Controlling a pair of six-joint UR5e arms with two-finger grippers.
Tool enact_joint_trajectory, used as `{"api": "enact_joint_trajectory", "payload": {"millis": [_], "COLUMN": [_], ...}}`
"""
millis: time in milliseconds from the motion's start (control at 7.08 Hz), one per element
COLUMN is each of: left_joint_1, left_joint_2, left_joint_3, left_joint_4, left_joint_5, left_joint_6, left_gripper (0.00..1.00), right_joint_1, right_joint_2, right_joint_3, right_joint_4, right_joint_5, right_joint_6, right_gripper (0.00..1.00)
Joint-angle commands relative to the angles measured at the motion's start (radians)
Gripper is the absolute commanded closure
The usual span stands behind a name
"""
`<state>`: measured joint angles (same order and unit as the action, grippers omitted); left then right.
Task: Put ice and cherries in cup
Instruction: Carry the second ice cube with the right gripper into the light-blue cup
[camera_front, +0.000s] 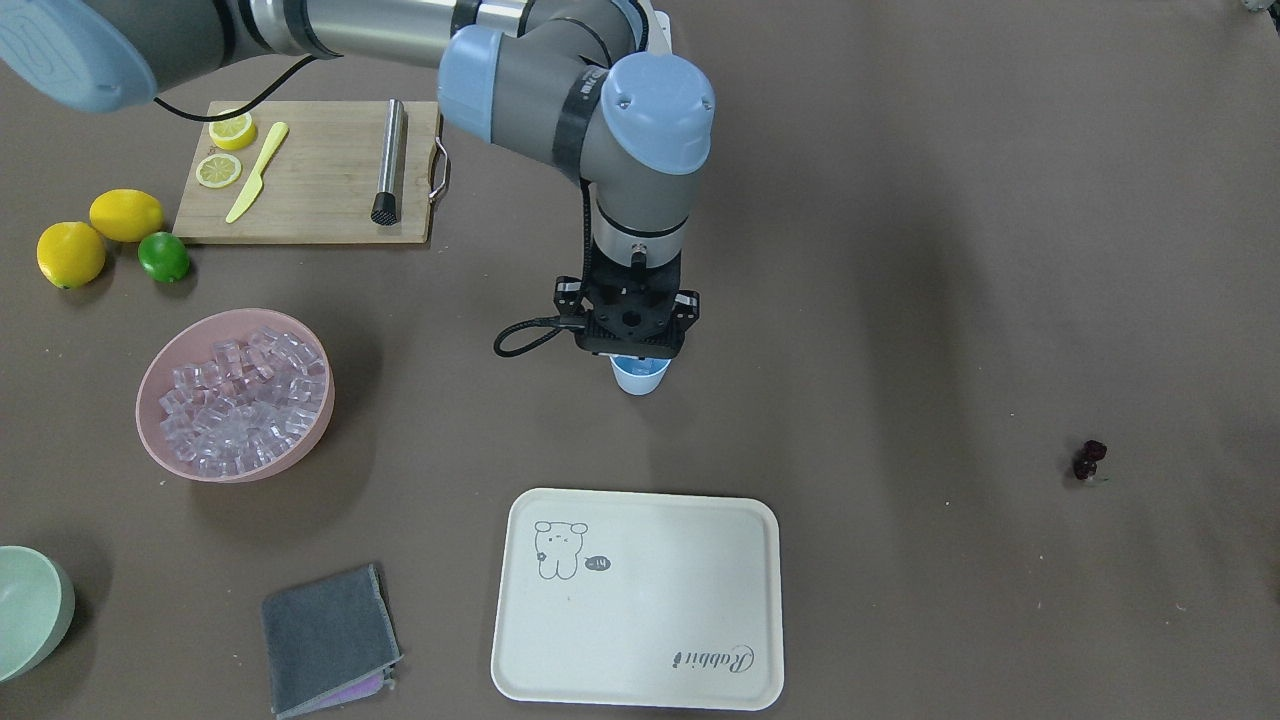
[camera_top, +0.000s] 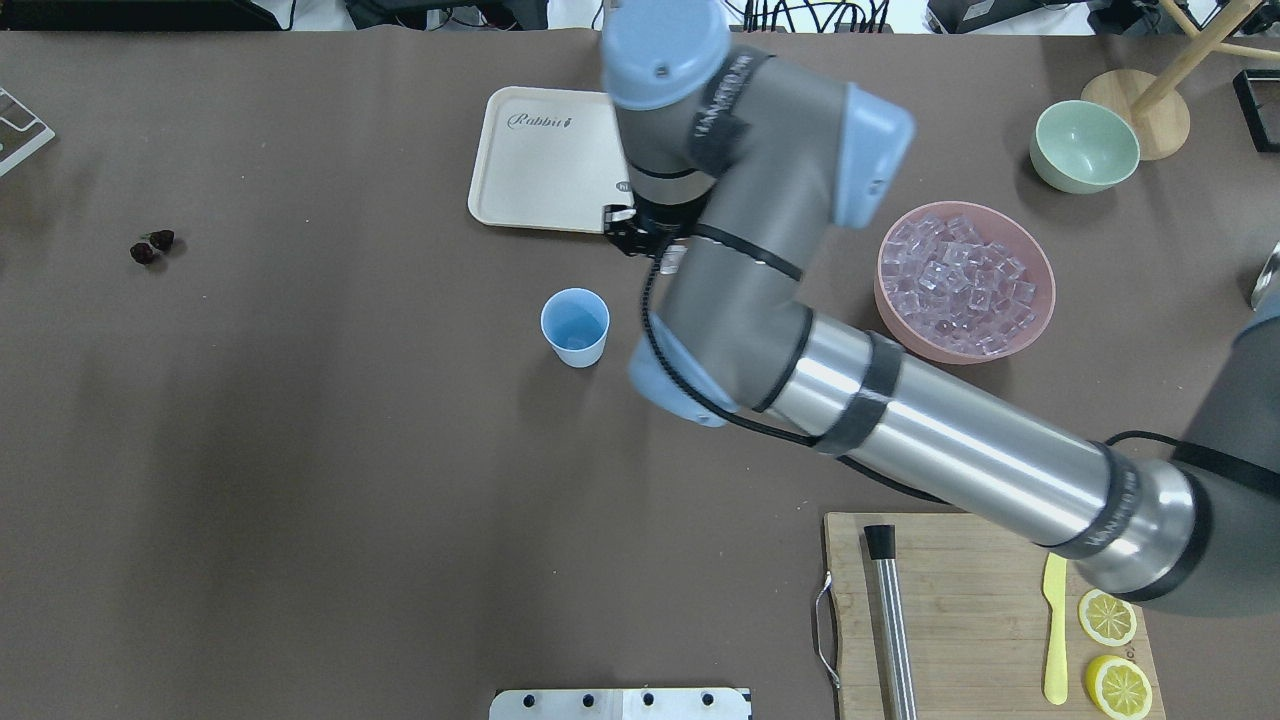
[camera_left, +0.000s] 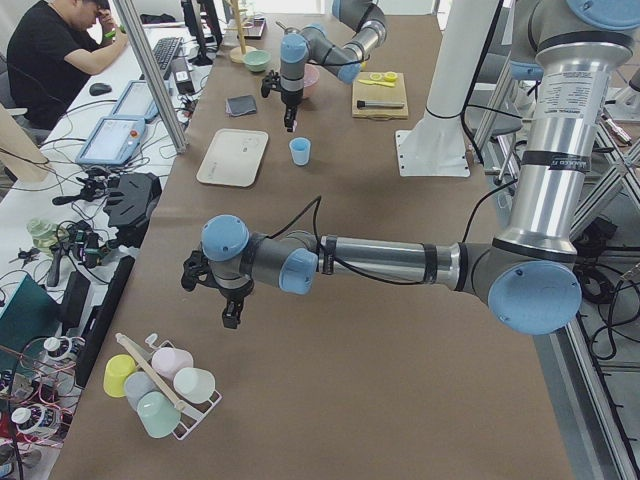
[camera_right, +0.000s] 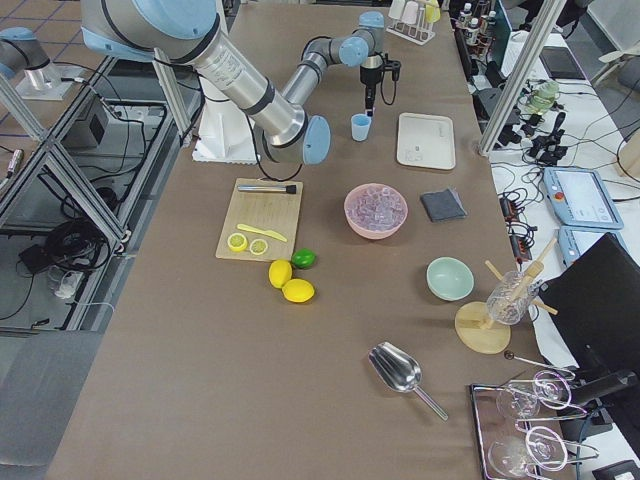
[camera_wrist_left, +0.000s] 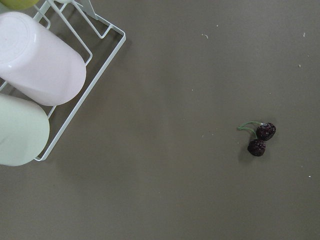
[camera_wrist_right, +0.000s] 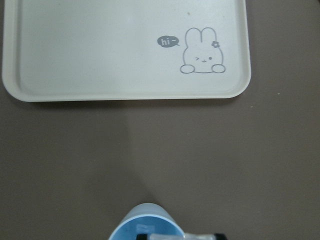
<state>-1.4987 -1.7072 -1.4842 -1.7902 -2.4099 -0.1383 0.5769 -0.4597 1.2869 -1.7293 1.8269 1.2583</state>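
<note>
Right wrist-mounted: right tool looks clamped on an ice cube, light blue cup directly under, 6 o'clock. Left tool: cannot tell; cherries nearer it.

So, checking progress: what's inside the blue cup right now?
From overhead the cup shows a plain blue inside, nothing dark red, only a pale patch at the bottom that I cannot identify. From the front the right gripper covers most of its opening.

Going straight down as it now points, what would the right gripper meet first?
Probably the light blue cup, its mouth right under the right gripper, which seems to hold an ice cube; depth is unclear.
</note>
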Motion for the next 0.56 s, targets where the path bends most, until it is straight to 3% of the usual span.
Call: {"api": "enact_joint_trajectory", "payload": {"millis": [0, 141, 424], "left_joint_1": [0.000, 0.000, 0.000], "left_joint_2": [0.000, -0.002, -0.003], "left_joint_3": [-0.001, -0.001, -0.002], "left_joint_4": [0.000, 0.000, 0.000], "left_joint_5": [0.000, 0.000, 0.000], "left_joint_6": [-0.001, -0.001, -0.001], "left_gripper": [0.02, 0.02, 0.02], "right_joint_1": [-0.029, -0.031, -0.029], "right_joint_2": [-0.005, -0.020, -0.075], "right_joint_3": [-0.009, 0.005, 0.081], "right_joint_4": [0.036, 0.036, 0.036], "right_joint_5": [-0.017, -0.017, -0.017], "right_joint_6": [0.018, 0.015, 0.010], "right_gripper": [0.52, 0.01, 0.00]}}
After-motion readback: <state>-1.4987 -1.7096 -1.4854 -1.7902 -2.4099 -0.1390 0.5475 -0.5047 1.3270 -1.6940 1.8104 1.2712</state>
